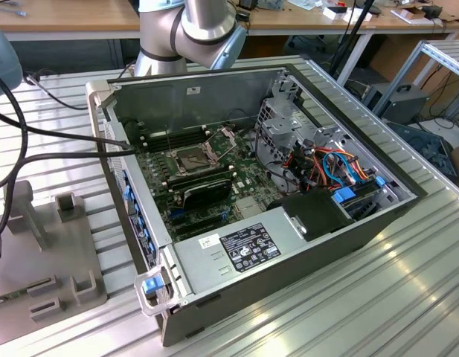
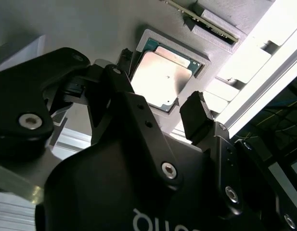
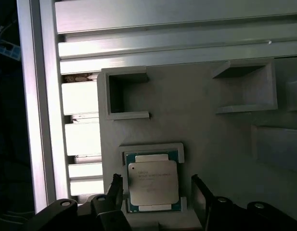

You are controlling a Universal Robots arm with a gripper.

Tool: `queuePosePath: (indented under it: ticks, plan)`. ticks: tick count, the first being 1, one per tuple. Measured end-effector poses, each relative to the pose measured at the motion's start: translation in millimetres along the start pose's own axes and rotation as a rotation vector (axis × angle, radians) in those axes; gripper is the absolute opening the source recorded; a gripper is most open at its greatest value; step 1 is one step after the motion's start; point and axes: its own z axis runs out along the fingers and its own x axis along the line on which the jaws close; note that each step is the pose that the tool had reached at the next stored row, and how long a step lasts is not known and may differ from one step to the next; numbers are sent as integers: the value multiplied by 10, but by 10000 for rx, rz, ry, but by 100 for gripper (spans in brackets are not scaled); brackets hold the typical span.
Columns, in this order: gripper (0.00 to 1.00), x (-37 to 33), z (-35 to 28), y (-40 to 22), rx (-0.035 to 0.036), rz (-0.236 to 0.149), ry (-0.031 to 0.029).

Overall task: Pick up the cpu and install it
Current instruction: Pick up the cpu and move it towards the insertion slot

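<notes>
Gleaming silvery, green-edged, the square cpu [image 3: 153, 183] lies between parted jaws.

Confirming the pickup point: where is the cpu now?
In both wrist views the cpu lies in a framed recess of the grey fixture plate, between the fingers of the open end effector.

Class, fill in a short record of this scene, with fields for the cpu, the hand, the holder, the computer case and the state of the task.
cpu: lies flat, silvery face up, in a recess of the holder
hand: open, one finger on each side of the cpu, not gripping it
holder: grey tray on the slatted table, beside the case
computer case: open, motherboard exposed, dark socket visible
task state: cpu not yet picked up
</notes>
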Motion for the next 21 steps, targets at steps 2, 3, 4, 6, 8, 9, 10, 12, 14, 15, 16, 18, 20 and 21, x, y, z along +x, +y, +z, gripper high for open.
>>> queuePosePath:
  ticks: [2, 3, 4, 6, 8, 9, 10, 12, 14, 15, 16, 18, 20, 21]
  plan:
    - [68, 1, 10, 11, 0, 0, 0]
    - [68, 1, 16, 16, 0, -1, 0]
    - [68, 0, 19, 17, 0, -3, 1]
    - [68, 1, 41, 21, 1, -2, 0]
    - [68, 1, 49, 21, 5, -1, 1]
    - [68, 1, 54, 21, 7, -1, 2]
    - [68, 1, 55, 21, 7, -1, 1]
    - [68, 1, 57, 21, 7, -7, 0]
    - [68, 0, 61, 21, 15, -278, 5]
    - [68, 0, 62, 21, 18, -350, 7]
    - [68, 1, 62, 21, 21, -391, 8]
    - [68, 1, 66, 21, 24, -396, 6]
    - [68, 1, 77, 21, 25, -405, 5]
    - [68, 2, 80, 21, 28, -408, 8]
